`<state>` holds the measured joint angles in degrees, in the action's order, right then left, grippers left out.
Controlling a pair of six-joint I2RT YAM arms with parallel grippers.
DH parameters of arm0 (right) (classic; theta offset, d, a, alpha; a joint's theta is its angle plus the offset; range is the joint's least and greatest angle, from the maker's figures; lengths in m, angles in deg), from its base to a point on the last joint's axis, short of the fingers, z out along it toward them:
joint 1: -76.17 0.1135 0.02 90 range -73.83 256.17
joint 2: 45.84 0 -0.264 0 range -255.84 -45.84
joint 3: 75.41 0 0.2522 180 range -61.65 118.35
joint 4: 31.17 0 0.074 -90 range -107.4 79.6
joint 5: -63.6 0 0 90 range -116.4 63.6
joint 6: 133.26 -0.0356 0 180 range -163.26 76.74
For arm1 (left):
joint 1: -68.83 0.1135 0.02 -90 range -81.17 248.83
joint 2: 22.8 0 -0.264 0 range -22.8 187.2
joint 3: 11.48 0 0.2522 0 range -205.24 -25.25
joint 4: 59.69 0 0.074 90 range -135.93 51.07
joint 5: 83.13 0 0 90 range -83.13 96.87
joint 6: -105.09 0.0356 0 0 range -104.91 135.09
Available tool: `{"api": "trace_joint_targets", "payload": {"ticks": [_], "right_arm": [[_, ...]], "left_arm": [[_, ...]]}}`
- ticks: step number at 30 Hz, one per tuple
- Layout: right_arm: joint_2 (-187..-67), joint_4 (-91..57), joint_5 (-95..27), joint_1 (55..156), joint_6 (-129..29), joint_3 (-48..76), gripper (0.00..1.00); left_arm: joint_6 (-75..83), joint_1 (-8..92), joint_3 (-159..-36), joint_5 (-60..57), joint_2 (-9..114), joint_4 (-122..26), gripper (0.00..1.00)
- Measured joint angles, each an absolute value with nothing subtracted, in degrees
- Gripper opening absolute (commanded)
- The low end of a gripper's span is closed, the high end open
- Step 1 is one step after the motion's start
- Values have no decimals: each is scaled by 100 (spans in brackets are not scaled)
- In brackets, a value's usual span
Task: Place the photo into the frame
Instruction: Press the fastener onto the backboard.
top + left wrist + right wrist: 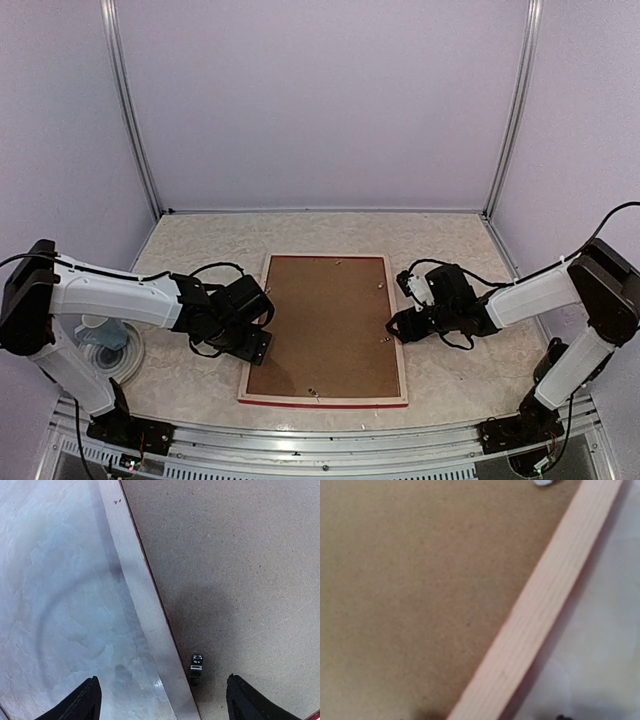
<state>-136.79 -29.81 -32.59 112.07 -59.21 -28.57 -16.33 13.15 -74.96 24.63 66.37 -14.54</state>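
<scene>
In the top view the frame [323, 401] lies flat in the middle of the desk [460, 250] with its back upward. Its pale wooden rails surround the brown backing panel [325, 325], and a thin red edge shows on the near side. Its long axis seems to run from the arms toward the far wall, although the camera angle shortens it. The left gripper [258, 343] is at the left rail and the right gripper [398, 327] at the right rail. The photo appears in no view; whether it lies under the panel cannot be told. In the left wrist view the jaws stand wide apart and hold nothing. Between the two dark fingertips [85, 702] lie the left rail and a small metal clip [196, 666], which sits on the panel just beside the rail. In the right wrist view the right rail runs diagonally between panel and desk. Only two dark traces show at the lower edge, so these jaws seem apart with nothing clamped, but this is not sure. The frame is probably stiff and rather heavy, and its pane is fragile. It is best held by the wooden rails, one on each side, never by the panel. The photo, being thin paper, would be light and floppy and hard to lift from a flat surface. It should be taken gently at an edge or corner.
</scene>
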Motion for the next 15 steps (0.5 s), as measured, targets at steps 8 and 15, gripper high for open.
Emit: {"api": "trace_joint_targets", "payload": {"ticks": [8,15], "right_arm": [[-13723,-3009,-3262,11207,-5923,-2826,63],[-13723,-3011,-3264,11207,-5925,-2826,63]], "left_arm": [[-1570,1390,-7513,2463,6650,-1351,77],[-1539,1534,-7511,2467,6676,-1379,72]]}}
